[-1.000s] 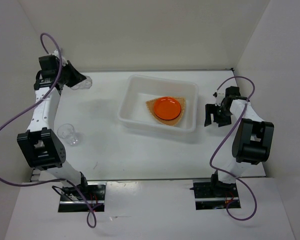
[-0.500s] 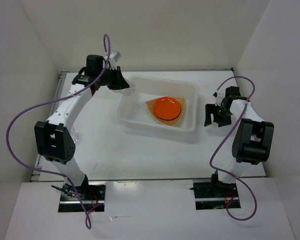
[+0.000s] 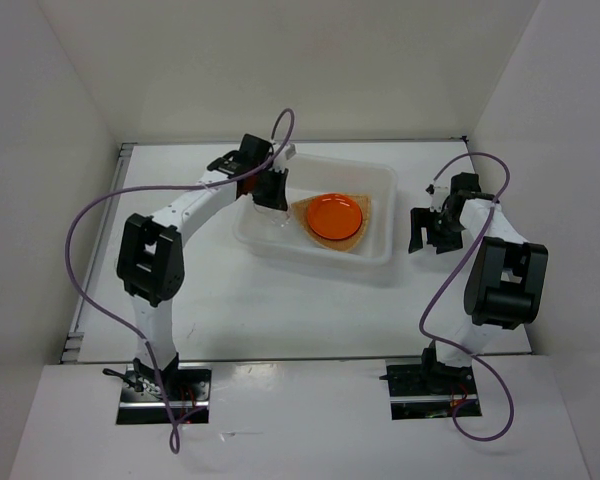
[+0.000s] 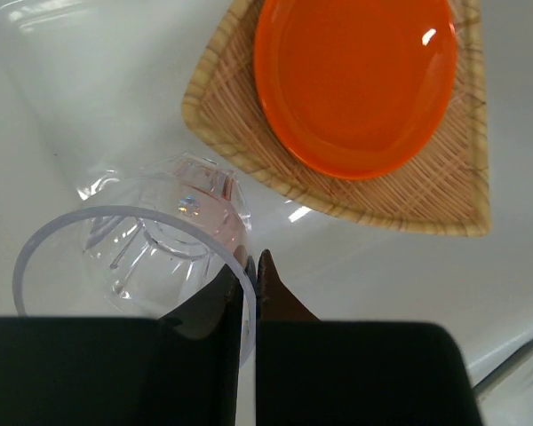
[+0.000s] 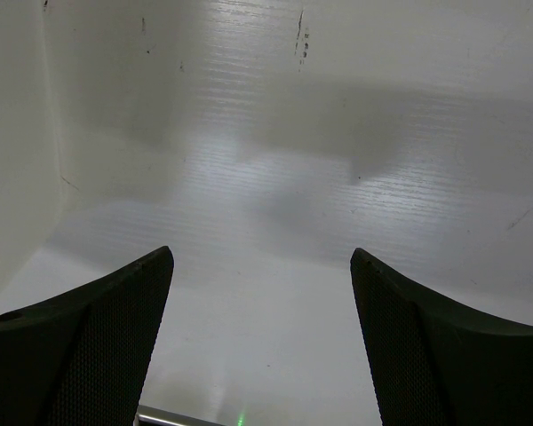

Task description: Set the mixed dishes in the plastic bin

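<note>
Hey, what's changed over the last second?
The left hand, pinching a clear cup by its rim, swung from the far-left corner rightward to over the left end of the bin. The right hand, orange plate and woven plate stayed put.

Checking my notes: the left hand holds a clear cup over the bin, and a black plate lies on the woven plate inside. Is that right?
No: an orange plate, not a black one, lies on the woven plate, as the left wrist view shows. The left hand holds a clear cup over the bin.
</note>
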`<state>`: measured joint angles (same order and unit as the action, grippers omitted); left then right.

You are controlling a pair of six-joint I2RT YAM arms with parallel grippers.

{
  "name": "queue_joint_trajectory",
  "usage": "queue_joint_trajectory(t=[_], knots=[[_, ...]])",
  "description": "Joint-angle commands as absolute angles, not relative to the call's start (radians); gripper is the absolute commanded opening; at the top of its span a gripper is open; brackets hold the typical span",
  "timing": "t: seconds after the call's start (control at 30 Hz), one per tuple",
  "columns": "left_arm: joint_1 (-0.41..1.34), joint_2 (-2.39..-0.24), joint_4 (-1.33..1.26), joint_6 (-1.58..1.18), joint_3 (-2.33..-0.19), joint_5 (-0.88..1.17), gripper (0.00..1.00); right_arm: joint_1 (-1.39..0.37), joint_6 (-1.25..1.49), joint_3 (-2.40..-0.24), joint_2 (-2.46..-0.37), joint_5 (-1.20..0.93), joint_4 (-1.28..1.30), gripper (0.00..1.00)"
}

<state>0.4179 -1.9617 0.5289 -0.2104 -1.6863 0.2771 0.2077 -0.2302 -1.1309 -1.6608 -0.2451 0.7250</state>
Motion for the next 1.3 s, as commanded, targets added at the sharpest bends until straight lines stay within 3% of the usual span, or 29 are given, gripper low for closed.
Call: queue_joint_trajectory(t=[0.0,0.43,0.57,0.77,0.8,0.83,0.9,0.93,0.97,1.13,1.23,1.27], knots=[[0.394,-1.988,0.515,-0.190,-1.755,0.239,0.02,0.215,-0.245,-1.127,-1.671,-0.255,0.718,0.86],[0.394,-2.068,0.535,-0.199,-1.793,0.235,0.08,0.215,-0.255,-1.137,-1.689,-0.273,0.727,0.86],[0.394,-2.049,0.535,-0.209,-1.793,0.255,0.20,0.215,-0.255,-1.137,-1.689,-0.273,0.727,0.86],[0.394,-1.887,0.488,-0.209,-1.750,0.351,0.49,0.215,-0.255,-1.137,-1.698,-0.273,0.727,0.86],[0.394,-1.873,0.474,-0.209,-1.750,0.351,0.58,0.215,-0.255,-1.137,-1.698,-0.273,0.727,0.86],[0.394,-1.862,0.474,-0.209,-1.740,0.351,0.58,0.215,-0.255,-1.137,-1.698,-0.273,0.727,0.86],[0.394,-1.830,0.474,-0.209,-1.740,0.342,0.73,0.215,-0.255,-1.137,-1.698,-0.273,0.727,0.86],[0.394,-1.813,0.474,-0.209,-1.740,0.328,0.89,0.215,-0.255,-1.137,-1.698,-0.273,0.727,0.86],[0.394,-1.768,0.474,-0.209,-1.730,0.274,1.00,0.215,-0.255,-1.137,-1.698,-0.273,0.727,0.86],[0.394,-1.464,0.350,-0.219,-1.542,0.053,1.00,0.215,-0.255,-1.137,-1.698,-0.273,0.727,0.84],[0.394,-1.394,0.412,-0.318,-1.499,-0.327,1.00,0.215,-0.255,-1.137,-1.707,-0.273,0.727,0.83],[0.394,-1.394,0.449,-0.359,-1.499,-0.559,1.00,0.215,-0.255,-1.137,-1.707,-0.273,0.727,0.83]])
